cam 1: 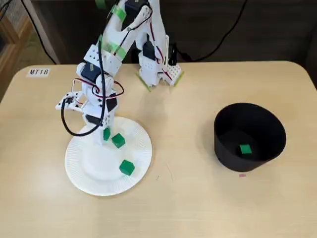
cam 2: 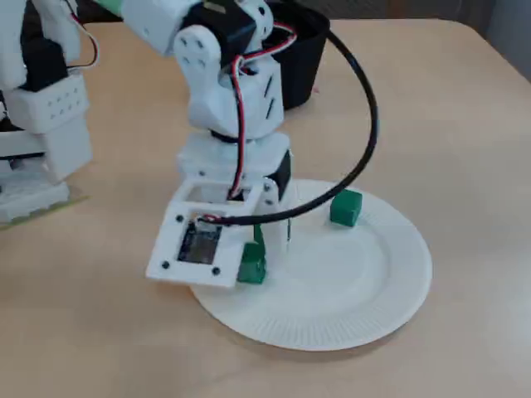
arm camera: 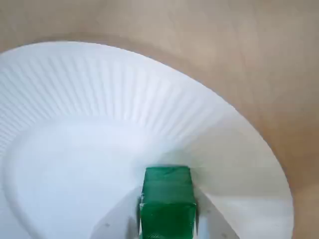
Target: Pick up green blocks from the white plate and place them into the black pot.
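Note:
A white paper plate (cam 1: pixel 81 171) lies on the left of the table in a fixed view. My gripper (cam 1: pixel 106 135) reaches down onto its upper part. In the wrist view my gripper (arm camera: pixel 167 214) is shut on a green block (arm camera: pixel 167 186), with a white finger pressed against each side, low over the plate (arm camera: pixel 99 84). Two more green blocks (cam 1: pixel 118 140) (cam 1: pixel 127 167) lie loose on the plate. The black pot (cam 1: pixel 267 124) stands at the right with one green block (cam 1: pixel 245 149) inside. From the other side, the gripper (cam 2: pixel 253 261) holds its block (cam 2: pixel 251 269), and a loose block (cam 2: pixel 345 207) sits farther off.
The arm's base (cam 1: pixel 158 69) stands at the table's back edge, with a black cable (cam 1: pixel 67 121) looping beside the wrist. A label reading MT18 (cam 1: pixel 38 72) is stuck at the back left. A small pink mark (cam 1: pixel 242 174) lies in front of the pot.

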You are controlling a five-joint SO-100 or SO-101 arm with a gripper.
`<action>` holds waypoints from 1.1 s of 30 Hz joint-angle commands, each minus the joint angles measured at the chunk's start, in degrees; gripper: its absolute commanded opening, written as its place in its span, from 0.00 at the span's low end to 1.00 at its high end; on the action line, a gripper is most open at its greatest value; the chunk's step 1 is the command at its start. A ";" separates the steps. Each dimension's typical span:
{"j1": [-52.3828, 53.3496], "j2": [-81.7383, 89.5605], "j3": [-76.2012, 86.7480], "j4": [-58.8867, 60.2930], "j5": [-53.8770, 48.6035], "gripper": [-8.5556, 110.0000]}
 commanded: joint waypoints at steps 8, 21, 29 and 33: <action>-2.46 4.04 -7.73 -1.14 0.88 0.05; -39.02 43.24 4.92 -9.14 25.84 0.05; -64.25 51.94 22.06 -31.90 24.35 0.05; -69.79 48.43 26.63 -40.25 22.32 0.05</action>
